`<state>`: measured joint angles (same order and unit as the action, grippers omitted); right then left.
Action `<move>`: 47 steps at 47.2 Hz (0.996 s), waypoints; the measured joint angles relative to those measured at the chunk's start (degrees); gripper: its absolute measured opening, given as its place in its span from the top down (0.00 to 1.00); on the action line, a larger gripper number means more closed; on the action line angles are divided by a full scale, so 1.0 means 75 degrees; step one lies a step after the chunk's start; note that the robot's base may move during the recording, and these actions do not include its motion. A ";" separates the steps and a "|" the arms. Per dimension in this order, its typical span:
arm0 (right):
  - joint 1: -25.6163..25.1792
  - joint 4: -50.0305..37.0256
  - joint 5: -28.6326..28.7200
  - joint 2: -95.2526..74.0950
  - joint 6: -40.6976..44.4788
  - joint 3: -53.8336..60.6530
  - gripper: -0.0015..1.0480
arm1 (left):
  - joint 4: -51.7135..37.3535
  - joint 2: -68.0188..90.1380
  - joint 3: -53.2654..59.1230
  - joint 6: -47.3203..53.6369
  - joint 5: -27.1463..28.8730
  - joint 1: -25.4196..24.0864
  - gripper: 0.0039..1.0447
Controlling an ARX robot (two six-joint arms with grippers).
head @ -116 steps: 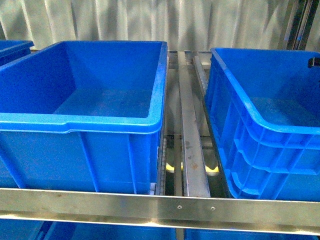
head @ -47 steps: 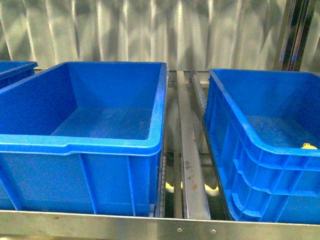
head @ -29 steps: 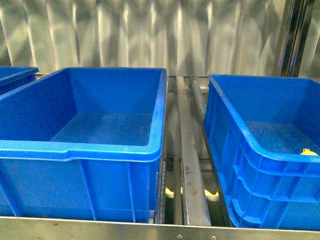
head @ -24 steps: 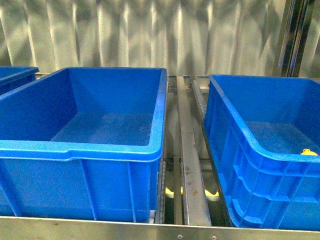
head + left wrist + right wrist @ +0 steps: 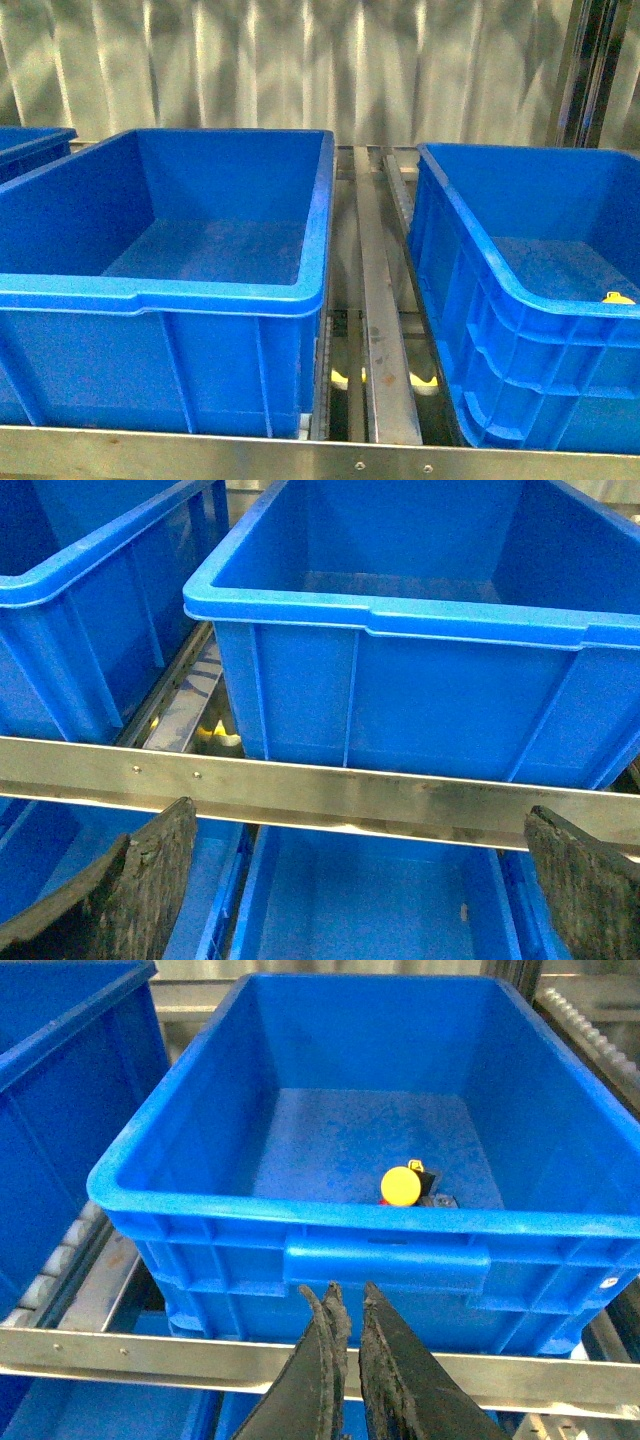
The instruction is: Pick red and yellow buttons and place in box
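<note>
yellow button point(image 5: 401, 1185) round glossy cap, inside blue box point(image 5: 380, 1260)

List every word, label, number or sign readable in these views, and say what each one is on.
None: no readable text shows in any view.
Blue bins: plain moulded plastic walls, no label or number.
Metal shelf rail: bare, only screws.
Yellow button: plain cap; a small yellow tag on the body beside it is too small to read.
Corrugated back wall: no sign.
</note>
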<state>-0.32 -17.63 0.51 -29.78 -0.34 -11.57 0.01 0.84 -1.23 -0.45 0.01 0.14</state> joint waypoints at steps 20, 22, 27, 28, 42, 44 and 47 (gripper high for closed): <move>0.0029 0.0108 -0.0070 0.0912 0.0000 0.0766 0.94 | 0.0000 0.0000 0.0000 0.0000 0.0000 0.0000 0.07; 0.0029 0.0131 -0.0070 0.0979 0.0000 0.0807 0.94 | 0.0000 0.0000 0.0000 -0.0003 0.0000 0.0000 0.07; 0.0029 0.0245 -0.0070 0.1209 0.0000 0.0938 0.94 | 0.0000 0.0000 0.0000 0.0000 0.0000 0.0000 0.07; 0.0029 0.0256 -0.0070 0.1236 0.0000 0.0950 0.94 | 0.0000 0.0000 0.0000 0.0000 0.0000 0.0000 0.07; 0.0029 0.0568 -0.0070 0.1784 0.0000 0.1157 0.94 | 0.0000 0.0000 0.0000 -0.0003 0.0000 0.0000 0.07; 0.0029 0.0612 -0.0070 0.1842 0.0000 0.1174 0.94 | 0.0000 0.0000 0.0000 0.0000 0.0000 0.0000 0.07; 0.0029 0.0679 -0.0070 0.1950 0.0000 0.1218 0.94 | 0.0000 0.0000 0.0000 -0.0003 0.0000 0.0000 0.07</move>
<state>-0.10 -12.53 -0.01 -15.16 -0.34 -2.44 0.01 0.84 -1.23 -0.47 0.01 0.14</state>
